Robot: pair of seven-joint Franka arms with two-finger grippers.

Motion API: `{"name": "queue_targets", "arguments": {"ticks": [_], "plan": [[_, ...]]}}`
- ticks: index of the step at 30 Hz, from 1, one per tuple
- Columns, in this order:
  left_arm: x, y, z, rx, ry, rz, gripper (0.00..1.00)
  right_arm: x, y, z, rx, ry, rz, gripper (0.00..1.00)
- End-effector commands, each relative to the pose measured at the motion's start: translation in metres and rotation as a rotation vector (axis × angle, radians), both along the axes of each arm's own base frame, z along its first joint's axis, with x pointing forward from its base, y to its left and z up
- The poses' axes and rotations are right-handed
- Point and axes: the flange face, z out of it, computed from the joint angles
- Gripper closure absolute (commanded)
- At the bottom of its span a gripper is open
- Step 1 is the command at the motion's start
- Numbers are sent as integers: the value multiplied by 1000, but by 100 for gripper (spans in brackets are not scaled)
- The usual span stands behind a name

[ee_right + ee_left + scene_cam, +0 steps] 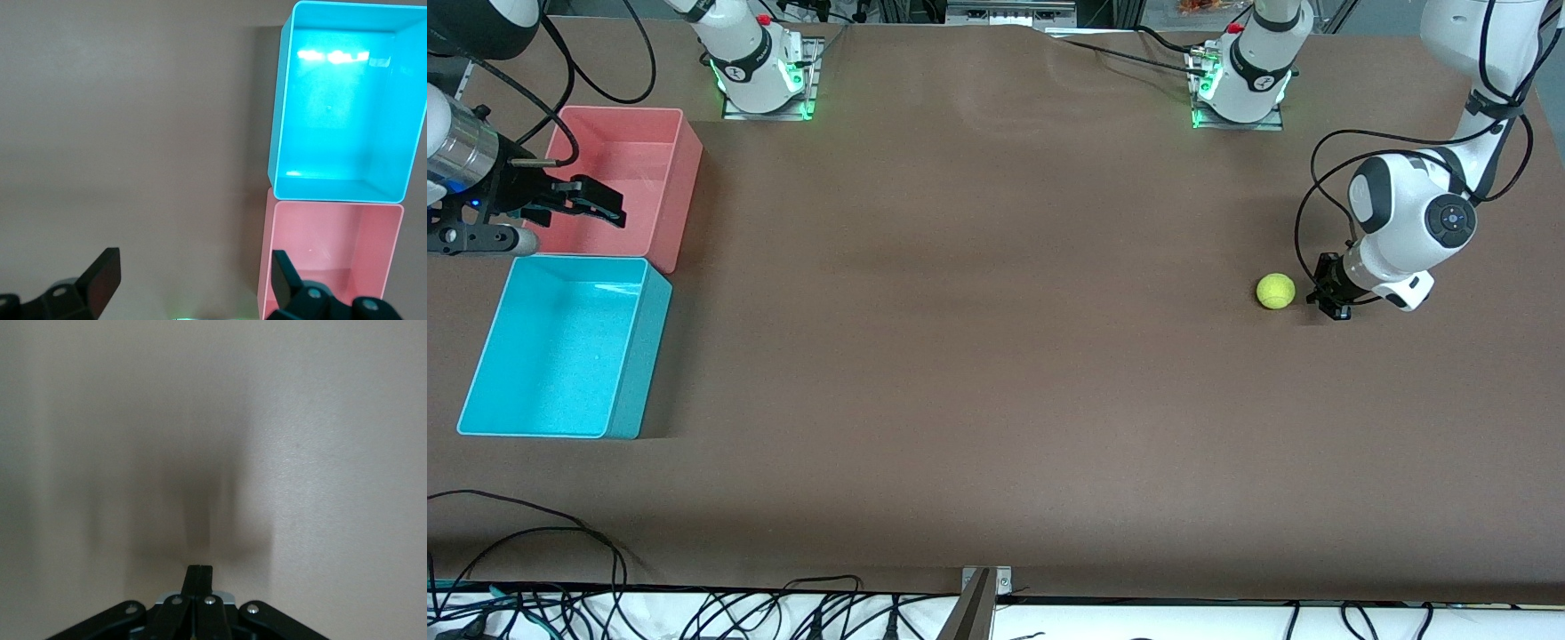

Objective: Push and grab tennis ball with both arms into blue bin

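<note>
The tennis ball (pixel 1276 291) lies on the brown table toward the left arm's end. My left gripper (pixel 1332 298) is shut and empty, low over the table right beside the ball, a small gap apart, on the side away from the bins. In the left wrist view its closed fingertips (pixel 199 577) face bare table and the ball is out of view. The blue bin (pixel 640 356) stands empty at the right arm's end. My right gripper (pixel 609 206) is open and empty, up over the pink bin's edge. In the right wrist view (pixel 193 280) the blue bin (pixel 280 100) shows too.
A pink-red bin (pixel 680 196) stands empty, touching the blue bin and farther from the front camera; it also shows in the right wrist view (pixel 373 247). Brown table stretches between the ball and the bins. Cables hang along the table's front edge (pixel 694 591).
</note>
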Motion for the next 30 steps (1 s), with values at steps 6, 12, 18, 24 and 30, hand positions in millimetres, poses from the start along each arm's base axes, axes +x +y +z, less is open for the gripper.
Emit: {"name": "queue_targets", "arguments": {"ticks": [6, 12, 18, 24, 30], "plan": [[-5, 8, -3, 22, 4, -26, 100, 1, 2, 5, -1, 6, -4, 0], [-10, 36, -2, 60, 11, -52, 100, 0, 3, 6, -1, 4, -1, 0], [-17, 65, -2, 105, 21, -85, 100, 0, 2, 4, -1, 7, -3, 0], [-21, 77, -2, 123, 25, -96, 100, 0, 2, 5, -1, 7, -3, 0], [-19, 59, -4, 117, 25, -85, 100, 0, 2, 5, -1, 6, -4, 0]]}}
